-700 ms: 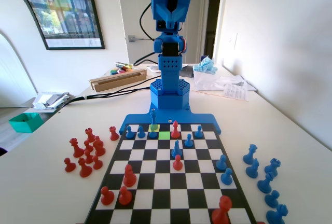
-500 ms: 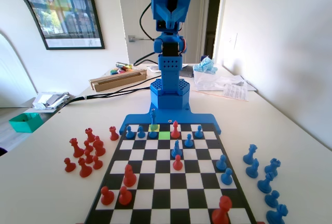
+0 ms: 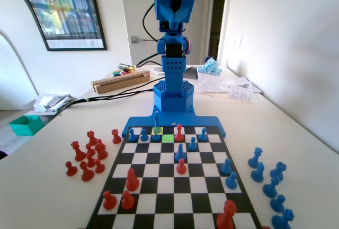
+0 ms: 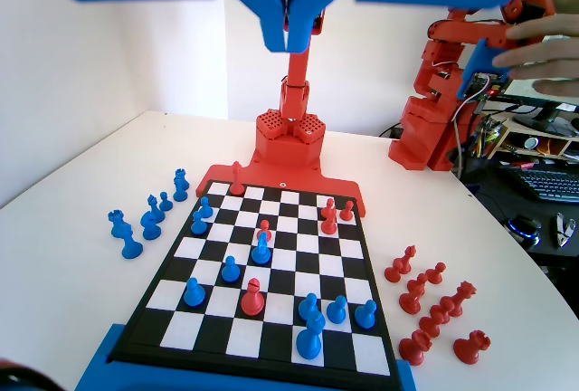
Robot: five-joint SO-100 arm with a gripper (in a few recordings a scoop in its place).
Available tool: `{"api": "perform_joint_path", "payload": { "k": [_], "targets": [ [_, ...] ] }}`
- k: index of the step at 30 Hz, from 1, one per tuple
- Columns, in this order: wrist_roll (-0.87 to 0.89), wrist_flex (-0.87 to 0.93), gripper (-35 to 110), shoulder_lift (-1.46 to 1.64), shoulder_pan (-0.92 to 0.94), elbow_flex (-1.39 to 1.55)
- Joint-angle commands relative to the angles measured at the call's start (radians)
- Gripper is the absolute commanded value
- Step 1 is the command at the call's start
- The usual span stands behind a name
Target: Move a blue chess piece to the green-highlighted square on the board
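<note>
Board (image 3: pixel 175 186): smooth, slightly glossy black/white squares, dark rim; blue chess piece (image 3: pixel 157 119) looks like matt moulded plastic, same as red pieces (image 3: pixel 89 155); gripper (image 4: pixel 291 33) matt blue plastic w/ faint print layers; table (image 3: pixel 47 186) smooth matt white.

The blue arm (image 3: pixel 173 38) stands folded upright at the far end of the board (image 3: pixel 175 186). The blue chess piece (image 3: pixel 157 120) stands on the yellow-green square, diagonally beside the green-highlighted square (image 3: pixel 168 138). Captured red pieces (image 3: pixel 89 155) cluster left on the worktop (image 3: pixel 47 186).
</note>
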Motion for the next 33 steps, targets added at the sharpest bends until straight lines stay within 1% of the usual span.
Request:
{"api": "perform_joint_path", "payload": {
  "k": [1, 16, 19, 21, 24, 26, 30, 33],
  "targets": [
    [-0.008, -0.003, 2, 0.003, 0.009, -0.011],
    [-0.006, -0.003, 2, 0.003, 0.009, -0.011],
    [-0.008, -0.002, 7, 0.003, 0.008, -0.011],
    [-0.011, -0.002, 8, 0.003, -0.006, -0.012],
    [-0.064, -0.002, 7, 0.000, -0.018, -0.018],
    [-0.098, -0.006, 1, -0.028, -0.032, -0.046],
    [-0.163, -0.018, 1, -0.153, -0.086, -0.190],
    [-0.235, 0.011, 1, -0.249, -0.115, -0.322]
  ]
}}
